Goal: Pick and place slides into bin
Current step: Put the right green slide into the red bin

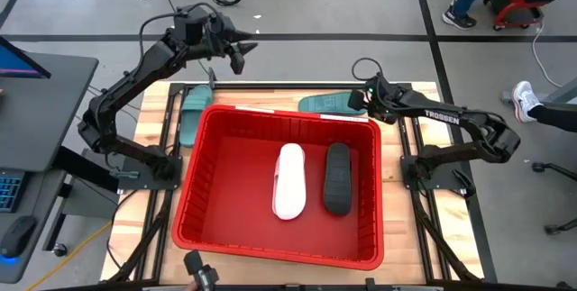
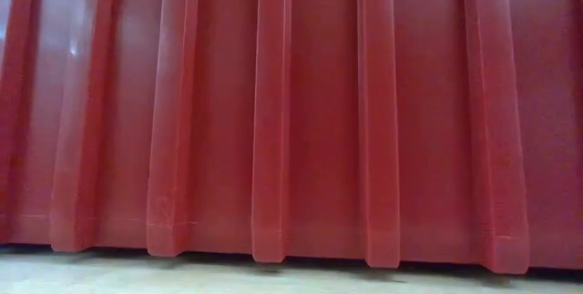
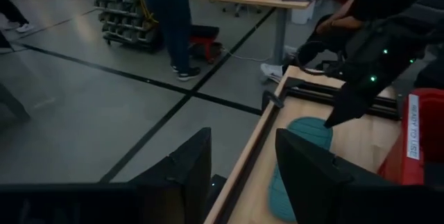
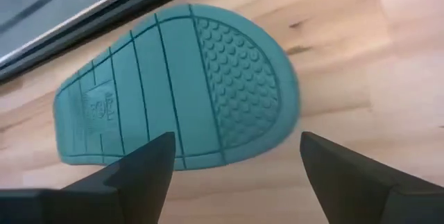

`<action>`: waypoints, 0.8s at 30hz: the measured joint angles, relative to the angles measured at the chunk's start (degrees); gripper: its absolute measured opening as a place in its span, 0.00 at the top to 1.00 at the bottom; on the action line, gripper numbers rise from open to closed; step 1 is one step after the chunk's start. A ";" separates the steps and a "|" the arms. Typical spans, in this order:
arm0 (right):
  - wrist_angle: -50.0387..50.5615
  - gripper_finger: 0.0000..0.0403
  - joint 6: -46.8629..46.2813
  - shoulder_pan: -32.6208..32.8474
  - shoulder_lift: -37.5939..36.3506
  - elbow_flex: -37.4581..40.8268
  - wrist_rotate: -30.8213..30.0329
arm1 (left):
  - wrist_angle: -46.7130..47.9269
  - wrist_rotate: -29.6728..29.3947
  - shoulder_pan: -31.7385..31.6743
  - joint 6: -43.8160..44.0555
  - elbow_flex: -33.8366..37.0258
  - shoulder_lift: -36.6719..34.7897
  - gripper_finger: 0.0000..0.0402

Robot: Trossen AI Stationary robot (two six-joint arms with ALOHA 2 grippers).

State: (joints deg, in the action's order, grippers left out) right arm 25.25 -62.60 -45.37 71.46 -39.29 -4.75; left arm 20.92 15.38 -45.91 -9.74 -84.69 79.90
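Note:
The red bin [image 1: 192, 183] stands in the middle of the table and fills the low view [image 2: 291, 112]. A white slide [image 1: 289, 181] and a black slide [image 1: 337, 177] lie on its floor. A teal slide [image 1: 323, 104] lies sole up on the wood behind the bin's far right corner. My right gripper [image 4: 236, 165] hangs open just above its toe end, slanting down. Another teal slide [image 1: 192, 111] lies at the bin's far left corner. My left gripper [image 1: 242, 52] is open and holds nothing, high over the table's far edge.
The bin takes up most of the table, leaving narrow strips of wood [image 1: 410, 111] around it. A metal frame rail [image 3: 274, 102] runs along the far edge. People and office furniture stand on the floor beyond the table [image 3: 170, 23].

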 joint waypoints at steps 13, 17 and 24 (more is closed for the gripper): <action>-14.43 0.10 -3.90 -6.98 -6.16 12.32 8.24 | 3.08 -0.07 0.47 1.01 0.00 0.00 0.60; -19.23 0.10 -5.16 -8.46 -7.08 15.83 9.33 | 3.00 -0.03 1.18 2.65 0.00 0.00 0.60; -25.62 0.10 -5.46 -9.68 -5.62 19.58 11.34 | 2.95 -0.09 2.01 4.35 0.00 0.00 0.62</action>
State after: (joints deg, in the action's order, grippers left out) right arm -0.37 -68.05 -55.05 65.84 -19.71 6.58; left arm 23.88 15.29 -43.90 -5.38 -84.68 79.90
